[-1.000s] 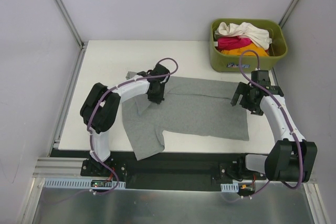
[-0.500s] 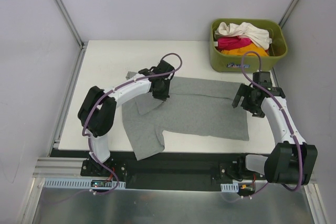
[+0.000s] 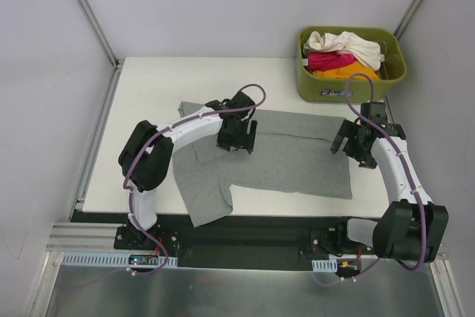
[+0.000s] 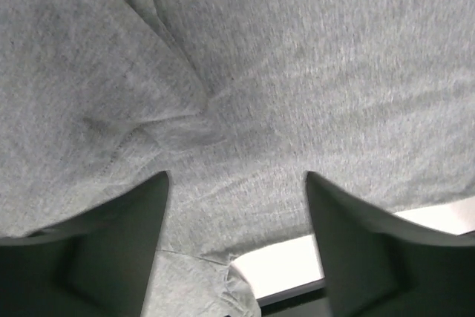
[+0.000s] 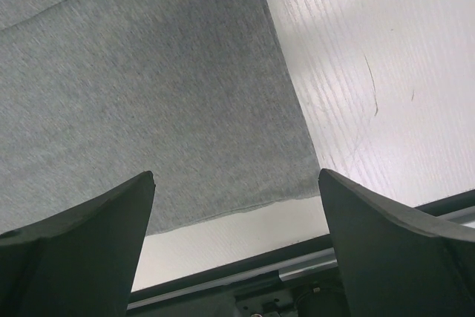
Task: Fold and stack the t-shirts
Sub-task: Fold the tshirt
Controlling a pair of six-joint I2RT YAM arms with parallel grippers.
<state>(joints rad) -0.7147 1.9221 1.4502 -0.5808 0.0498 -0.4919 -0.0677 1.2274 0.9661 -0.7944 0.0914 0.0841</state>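
You have the grey t-shirt [image 3: 282, 157] partly folded on the surface [image 3: 148, 102], one sleeve lapping the near edge. Your left pincer [image 3: 237, 135] sits low over the sleeve seam, wide open and empty, likely placed to pinch a fold line. Your right pincer [image 3: 355, 145], also wide open and empty, sits above the hem edge, probably to pair that lift. The other t-shirts [image 3: 341, 53] wait in the bin [image 3: 393, 76].
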